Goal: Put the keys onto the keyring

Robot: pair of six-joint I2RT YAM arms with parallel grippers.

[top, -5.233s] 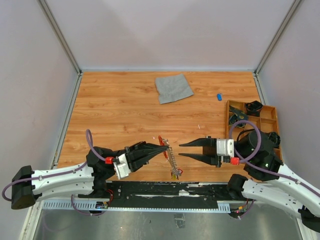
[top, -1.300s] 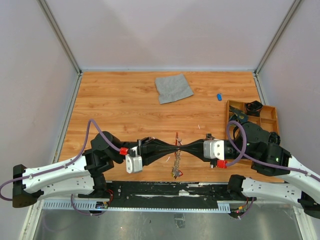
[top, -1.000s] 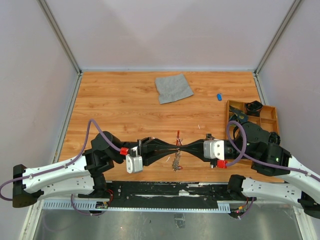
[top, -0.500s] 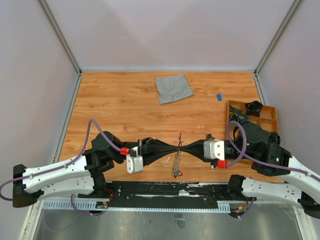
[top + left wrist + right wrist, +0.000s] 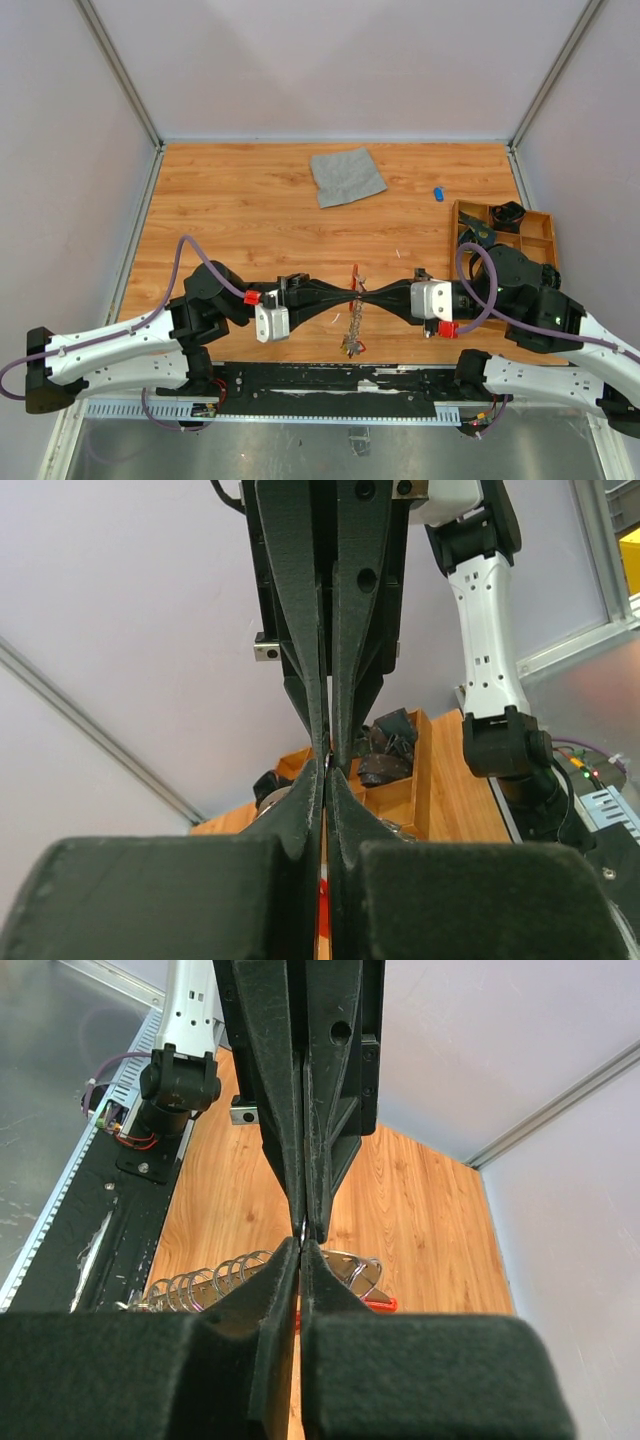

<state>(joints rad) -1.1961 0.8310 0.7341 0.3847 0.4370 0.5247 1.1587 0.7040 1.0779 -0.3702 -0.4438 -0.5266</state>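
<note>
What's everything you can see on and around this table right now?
table: one, wood-grain, between pale walls
cloth: one, grey, far centre
small blue piece: one, far right, beside the tray
tray: one, wooden, right edge
black parts: several, in the tray
keyring: one, red, near centre, between the gripper tips
chain: one, silvery, trailing from the keyring toward the near edge
left gripper: black, shut on the keyring
right gripper: black, shut on the keyring, tip to tip with the left
</note>
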